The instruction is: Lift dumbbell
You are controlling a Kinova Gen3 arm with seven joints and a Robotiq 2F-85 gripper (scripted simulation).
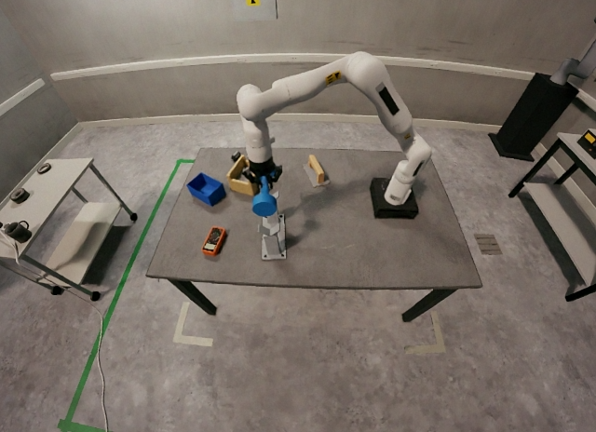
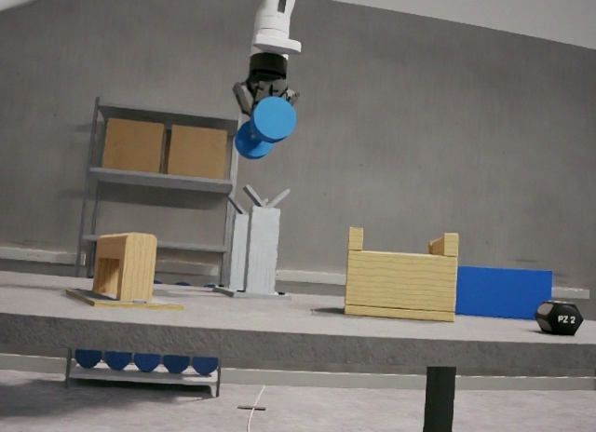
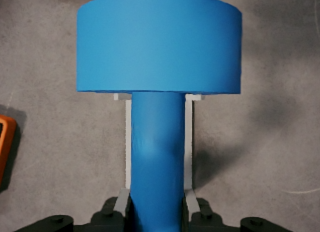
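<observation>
The blue dumbbell (image 1: 264, 200) hangs in the air, held by its bar, well above the grey V-shaped cradle (image 1: 272, 231) on the table. In the exterior view the dumbbell (image 2: 264, 126) is clear of the cradle's forks (image 2: 257, 245), tilted with one end lower. My gripper (image 2: 265, 98) is shut on the dumbbell's bar. In the wrist view the bar and one blue end disc (image 3: 159, 92) fill the frame, with the cradle's grey base (image 3: 189, 142) far below and my fingers at the bottom edge.
On the table stand a blue bin (image 1: 206, 188), a wooden crate (image 1: 240, 177), an orange multimeter (image 1: 213, 240), a small wooden block on a plate (image 1: 316, 170) and the arm's black base (image 1: 393, 204). A black hexagonal piece marked PZ 2 (image 2: 558, 317) lies near the table's edge.
</observation>
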